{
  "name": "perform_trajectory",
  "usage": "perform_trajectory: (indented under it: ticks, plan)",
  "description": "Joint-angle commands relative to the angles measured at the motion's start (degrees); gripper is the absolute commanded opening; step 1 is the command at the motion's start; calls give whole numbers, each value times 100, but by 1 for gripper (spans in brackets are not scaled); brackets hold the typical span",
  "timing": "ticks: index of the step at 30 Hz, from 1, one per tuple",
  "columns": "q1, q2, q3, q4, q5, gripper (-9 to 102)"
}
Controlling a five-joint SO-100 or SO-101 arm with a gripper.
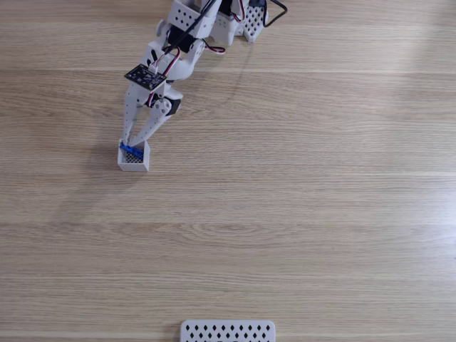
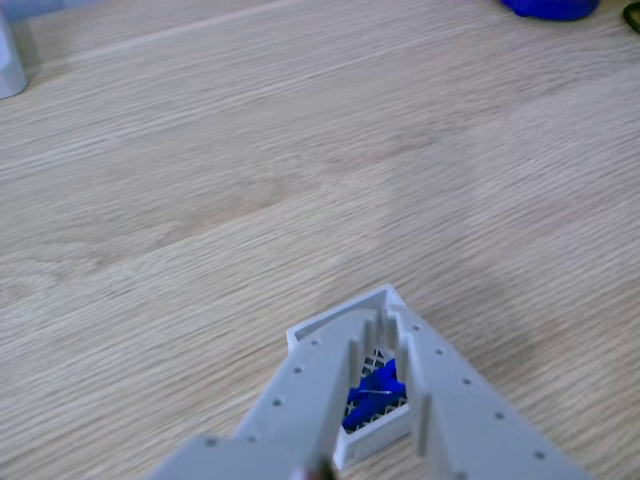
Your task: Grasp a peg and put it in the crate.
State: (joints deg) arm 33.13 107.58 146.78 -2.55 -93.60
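The gripper (image 2: 385, 345) is hovering over the crate (image 1: 133, 162) with its jaws parted a little, and between and just below them the peg (image 2: 372, 392) is lying inside, looking light, stiff, slick, best pinched across its thin middle.

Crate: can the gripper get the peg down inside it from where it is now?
Probably yes. The gripper is right above the open-topped crate, and the blue peg sits over its mesh floor, with nothing blocking.
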Motion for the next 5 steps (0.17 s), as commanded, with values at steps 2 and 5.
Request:
perform_trajectory:
  ticks: [2,5]
  plan:
    - [-229,914,-510,404,9,-1]
    - [-492,1318,-510,765,26,-1]
